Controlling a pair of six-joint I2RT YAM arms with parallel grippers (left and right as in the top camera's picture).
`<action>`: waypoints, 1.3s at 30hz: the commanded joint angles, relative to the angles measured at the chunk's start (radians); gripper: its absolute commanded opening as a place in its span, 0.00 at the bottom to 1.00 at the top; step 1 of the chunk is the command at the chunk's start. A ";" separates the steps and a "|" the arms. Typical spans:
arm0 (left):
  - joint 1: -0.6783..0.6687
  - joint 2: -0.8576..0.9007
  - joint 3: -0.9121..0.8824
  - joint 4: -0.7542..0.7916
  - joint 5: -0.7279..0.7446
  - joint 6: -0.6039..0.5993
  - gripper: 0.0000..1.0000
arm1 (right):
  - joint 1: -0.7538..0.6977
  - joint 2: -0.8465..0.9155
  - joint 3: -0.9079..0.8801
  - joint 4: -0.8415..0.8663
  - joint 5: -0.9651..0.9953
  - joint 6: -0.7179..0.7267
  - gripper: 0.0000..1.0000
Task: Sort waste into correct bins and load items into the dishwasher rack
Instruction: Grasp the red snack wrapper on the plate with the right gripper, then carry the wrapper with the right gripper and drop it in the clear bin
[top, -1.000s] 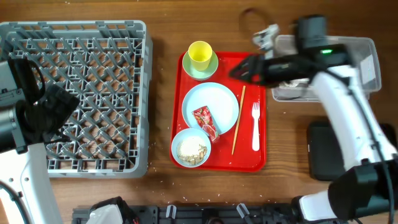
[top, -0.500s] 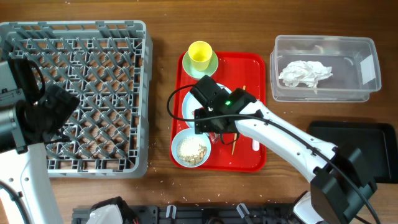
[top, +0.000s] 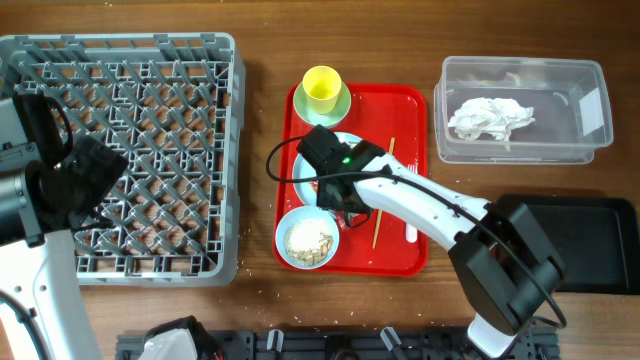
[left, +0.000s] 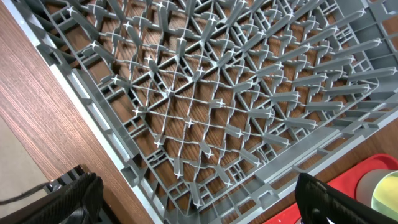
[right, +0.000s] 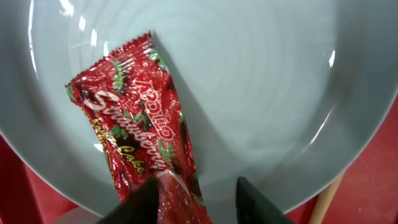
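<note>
The small red printed snack wrapper (right: 134, 134) lies flat on the light blue round plate (right: 261, 93), slanting from about 11 o'clock down toward 6 o'clock across the dish. The right pincer (right: 196, 196) hangs directly over its lower end, fingers parted with that end lying between them. One finger seems to brush the wrapper's edge, but nothing is clamped. I'd judge the waste-sorting step is in hand: the pincer needs to close on that end, lift clear of the plate, and carry it off toward 2 o'clock. There the clear rectangular plastic tub (top: 560, 130) sits with crumpled white paper (top: 488, 118) already inside. The foil lies flat against the smooth plate, so it may slide rather than pinch. Round about on the red serving tray (top: 405, 100), the light blue bowl (top: 283, 240) of whitish rice-like scraps (top: 308, 240) sits at 7 o'clock from the plate. The small yellow cup (top: 321, 88) on its pale green saucer (top: 345, 108) stands at 12 o'clock, and the thin wooden chopstick (top: 380, 215) lies close by at 4 o'clock. The flat black tray (top: 590, 240) rests on the bench at 4 o'clock, farther out. At 9 o'clock the large grey plastic rack (top: 130, 150) holds nothing, and the left pincer (left: 198, 186) hovers above it, spread wide and empty-handed.
</note>
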 joint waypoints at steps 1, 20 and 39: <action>0.005 -0.007 0.012 0.002 -0.016 -0.017 1.00 | -0.018 0.024 -0.001 0.040 0.017 0.009 0.09; 0.005 -0.007 0.012 0.002 -0.016 -0.017 1.00 | -0.165 0.024 0.000 -0.096 -0.383 -0.322 0.68; 0.005 -0.007 0.012 0.002 -0.016 -0.017 1.00 | -0.486 -0.044 0.337 -0.198 -0.311 -0.220 0.04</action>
